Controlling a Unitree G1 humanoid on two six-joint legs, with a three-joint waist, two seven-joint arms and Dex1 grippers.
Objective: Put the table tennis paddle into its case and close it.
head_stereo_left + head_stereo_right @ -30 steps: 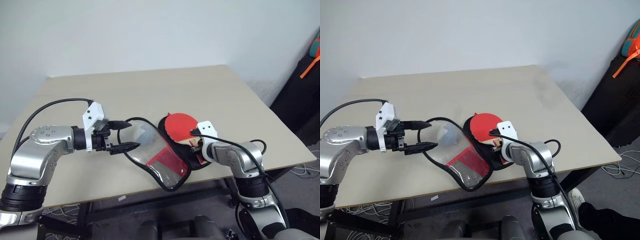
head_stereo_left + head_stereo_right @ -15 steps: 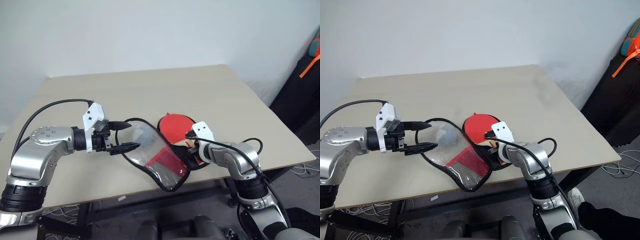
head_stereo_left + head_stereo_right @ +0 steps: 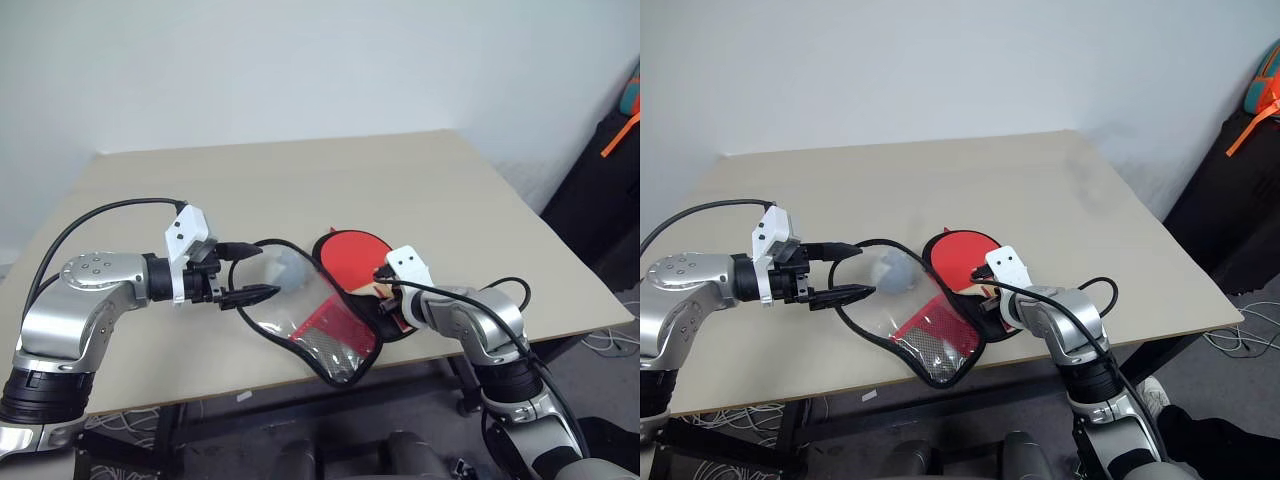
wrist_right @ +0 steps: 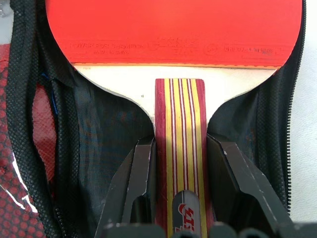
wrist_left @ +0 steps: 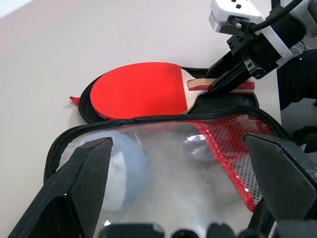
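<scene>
Head view: on the bench [image 3: 420,180], the right gripper [image 3: 384,293] clamps the table tennis paddle [image 3: 358,255] over the open case [image 3: 330,330]. Left wrist view: the left gripper [image 5: 181,186], fingers wide apart, faces the case's clear flap. Right wrist view: fingers [image 4: 141,183] pinch the striped handle.

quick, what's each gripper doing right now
Left gripper: open, holding nothing, fingers above the case's clear flap.
Right gripper: shut on the table tennis paddle, gripping its handle.
</scene>
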